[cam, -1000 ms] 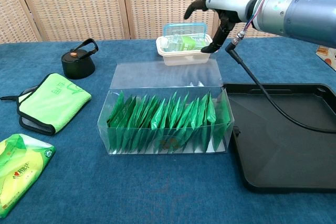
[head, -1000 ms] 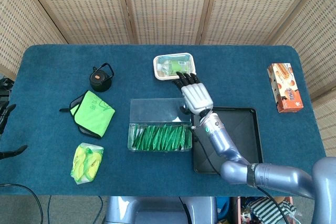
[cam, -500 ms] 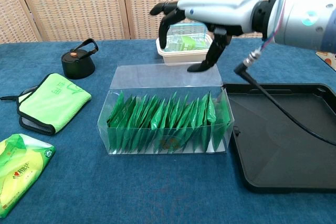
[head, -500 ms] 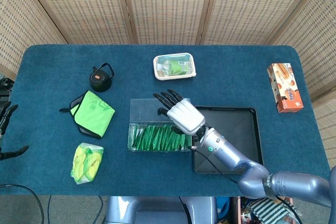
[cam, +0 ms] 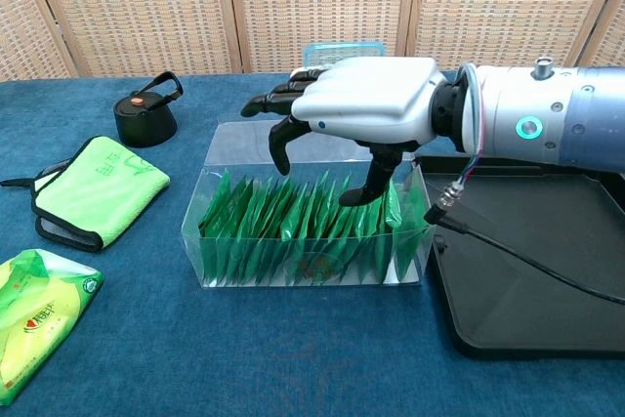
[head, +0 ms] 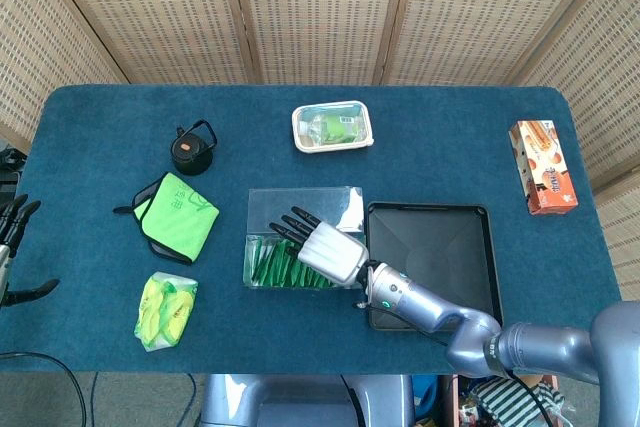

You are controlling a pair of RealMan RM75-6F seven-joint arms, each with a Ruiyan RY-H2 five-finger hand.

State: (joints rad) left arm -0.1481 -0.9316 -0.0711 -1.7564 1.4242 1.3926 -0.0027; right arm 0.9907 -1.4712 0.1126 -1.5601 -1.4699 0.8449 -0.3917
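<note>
Right hand spread palm-down, left hand idle at the edge

The right hand (cam: 363, 104) reaches out palm down on a nearly level forearm, its dark fingers (cam: 281, 139) apart and curved downward, thumb pointing down, holding nothing. The left hand (head: 12, 247) shows only at the frame's left edge, dark fingers apart, empty.

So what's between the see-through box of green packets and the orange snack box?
The black tray sits beside the clear box, then bare blue table up to the orange snack box, seen in the head view.
</note>
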